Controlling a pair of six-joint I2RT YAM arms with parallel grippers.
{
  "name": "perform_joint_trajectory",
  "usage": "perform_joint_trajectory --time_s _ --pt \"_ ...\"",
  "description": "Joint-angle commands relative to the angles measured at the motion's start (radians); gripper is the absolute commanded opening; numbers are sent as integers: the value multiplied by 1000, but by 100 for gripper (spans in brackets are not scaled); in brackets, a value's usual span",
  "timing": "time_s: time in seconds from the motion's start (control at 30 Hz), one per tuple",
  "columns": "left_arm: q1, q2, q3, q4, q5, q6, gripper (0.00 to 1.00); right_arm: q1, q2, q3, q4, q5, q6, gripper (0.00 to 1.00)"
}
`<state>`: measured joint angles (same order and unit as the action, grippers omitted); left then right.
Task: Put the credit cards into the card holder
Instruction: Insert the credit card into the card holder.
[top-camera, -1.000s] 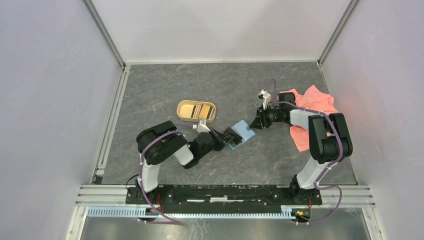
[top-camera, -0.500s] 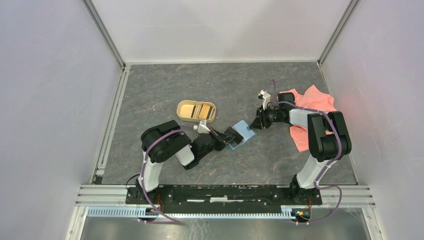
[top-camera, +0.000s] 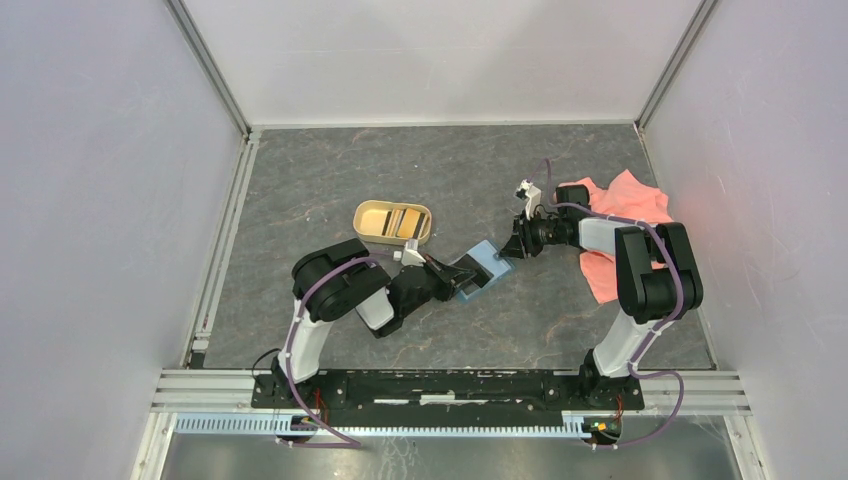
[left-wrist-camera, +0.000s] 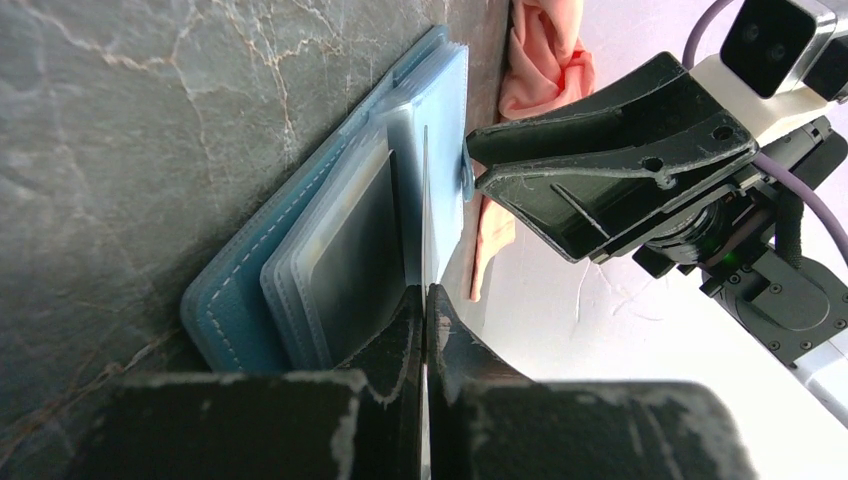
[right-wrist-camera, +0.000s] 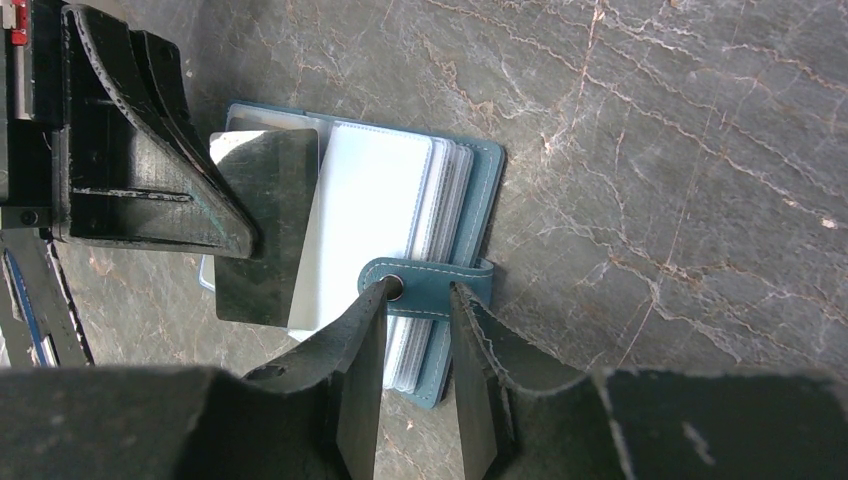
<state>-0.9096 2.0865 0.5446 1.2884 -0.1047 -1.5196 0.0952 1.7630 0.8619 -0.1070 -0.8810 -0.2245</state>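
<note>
Jaws of left gripper (top-camera: 461, 272) clench a dark card (right-wrist-camera: 262, 225) at card holder's (top-camera: 486, 258) 8 o'clock. Right gripper (right-wrist-camera: 420, 300), parted, straddles its strap (right-wrist-camera: 437, 283).

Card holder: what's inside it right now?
The card holder lies open: stacked clear sleeves, the top one pale, seemingly empty. The left gripper pinches a dark card over them. Lower sleeves' contents are covered.
</note>
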Motion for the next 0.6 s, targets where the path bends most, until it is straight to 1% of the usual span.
perform_joint_trajectory --time_s 0.0,0.2,0.37,0.57 --pt "-8 26 8 18 3 -49 2 -3 8 26 -15 -3 -6 35" --pt "-8 57 20 33 42 -104 2 -4 6 28 -16 -4 -6 35" --pt "-5 63 28 34 48 -119 2 -3 7 28 -16 -7 -6 35" --pt "-2 106 65 32 90 -135 2 -4 6 28 -17 -9 -6 35"
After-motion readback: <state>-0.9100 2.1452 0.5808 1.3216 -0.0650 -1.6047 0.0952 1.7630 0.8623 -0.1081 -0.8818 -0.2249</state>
